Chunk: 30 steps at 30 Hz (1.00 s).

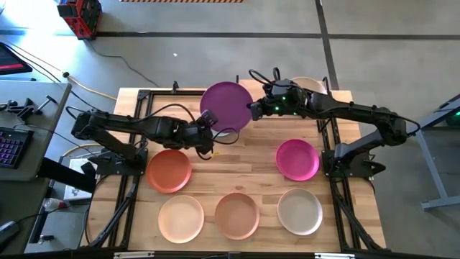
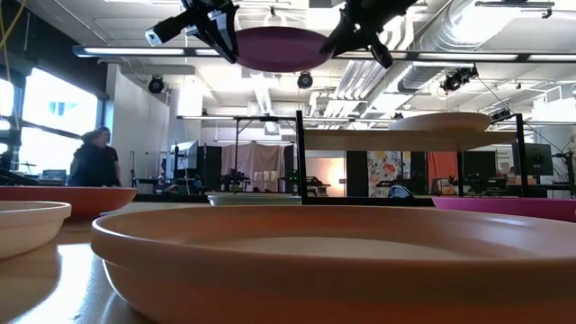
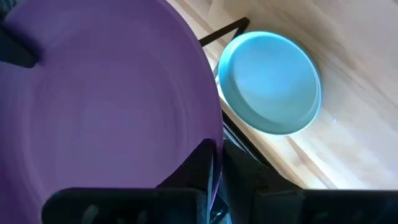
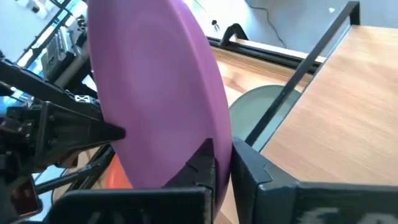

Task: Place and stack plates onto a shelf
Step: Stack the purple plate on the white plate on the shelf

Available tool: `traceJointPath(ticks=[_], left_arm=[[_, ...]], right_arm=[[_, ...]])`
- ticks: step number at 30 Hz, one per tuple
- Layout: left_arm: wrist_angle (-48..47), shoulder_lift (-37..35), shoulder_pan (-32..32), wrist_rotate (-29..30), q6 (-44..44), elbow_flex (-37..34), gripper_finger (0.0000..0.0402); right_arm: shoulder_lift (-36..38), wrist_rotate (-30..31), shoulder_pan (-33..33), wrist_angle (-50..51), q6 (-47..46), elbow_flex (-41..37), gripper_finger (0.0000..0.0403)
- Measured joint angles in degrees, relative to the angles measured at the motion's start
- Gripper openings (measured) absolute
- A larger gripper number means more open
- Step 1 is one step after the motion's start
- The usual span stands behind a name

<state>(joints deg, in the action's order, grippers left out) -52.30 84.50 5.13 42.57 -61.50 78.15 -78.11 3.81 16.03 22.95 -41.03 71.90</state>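
Observation:
A purple plate (image 1: 226,104) hangs high over the table's far middle, with my left gripper (image 1: 210,121) shut on its left near rim and my right gripper (image 1: 253,109) shut on its right rim. In the low view the plate (image 2: 274,47) is well above the shelf (image 2: 351,135), which carries a cream plate (image 2: 441,121). A pale blue-green plate (image 3: 270,81) lies flat on the table under the purple one, beside a black shelf post (image 3: 224,31). My left gripper pinches the purple plate's rim (image 3: 208,140) between its two fingers, one on the upper face and one underneath, coming slanting down from the table's left. The plate is lifted clear. My right gripper pinches the opposite rim (image 4: 214,134) between its two fingers, coming slanting down from the table's right. The plate is clear of the shelf and table, roughly level in the low view.
On the table lie a rust orange plate (image 1: 169,170), a magenta plate (image 1: 297,159), and along the near edge a cream plate (image 1: 181,218), a terracotta plate (image 1: 237,214) and a beige plate (image 1: 300,210). A person (image 2: 94,157) stands in the room beyond.

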Motion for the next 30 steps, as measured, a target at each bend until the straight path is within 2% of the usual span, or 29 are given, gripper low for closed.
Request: traceJointPath(ticks=[12, 18, 22, 25, 30], left_arm=[[-0.2, 3.1, -0.2, 0.2, 13.1, 0.0, 0.0022], [-0.1, 3.0, -0.2, 0.5, 13.3, 0.0, 0.0022], [-0.1, 3.0, -0.2, 3.8, 13.4, 0.0, 0.0022], [-0.2, 3.0, -0.2, 4.0, 13.8, 0.0, 0.0024], [-0.1, 3.0, -0.3, 3.5, 16.7, 0.0, 0.0051]], right_arm=[[0.0, 0.1, 0.0, 2.3, -2.0, -0.1, 0.0002], [0.0, 0.0, 0.0, 2.6, -2.7, -0.1, 0.0002], [0.0, 0.2, 0.0, 2.3, -2.7, -0.1, 0.0001], [0.0, 0.2, 0.0, 2.3, -2.7, -0.1, 0.0001], [0.0, 0.0, 0.0, 2.6, -2.9, -0.1, 0.0001]])
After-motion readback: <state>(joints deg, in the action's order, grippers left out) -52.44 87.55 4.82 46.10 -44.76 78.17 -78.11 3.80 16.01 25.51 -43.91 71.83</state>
